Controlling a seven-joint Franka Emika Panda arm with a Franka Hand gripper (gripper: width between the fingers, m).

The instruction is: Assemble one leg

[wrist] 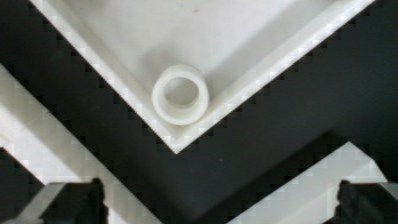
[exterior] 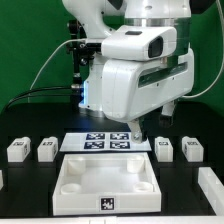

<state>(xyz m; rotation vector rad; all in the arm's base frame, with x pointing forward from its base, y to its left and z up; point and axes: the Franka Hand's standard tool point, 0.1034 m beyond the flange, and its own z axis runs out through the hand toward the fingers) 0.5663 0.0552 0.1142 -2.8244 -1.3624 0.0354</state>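
Several legs, small white blocks with tags, stand on the black table in the exterior view: two at the left (exterior: 17,150) (exterior: 47,150) and two at the right (exterior: 164,148) (exterior: 192,150). The large white square panel (exterior: 75,168) lies in front. My gripper (exterior: 137,134) hangs near the panel's front right corner, apart from every leg. In the wrist view a corner of the panel (wrist: 267,60) with its round socket (wrist: 178,92) fills the picture. My gripper (wrist: 217,205) is open and empty, with dark fingertips (wrist: 68,202) at both sides. No leg shows in the wrist view.
The marker board (exterior: 108,141) lies behind the panel, under the arm. Another white part (exterior: 211,184) sits at the exterior view's right edge and one more (exterior: 2,180) at its left edge. Cables hang behind against a green backdrop.
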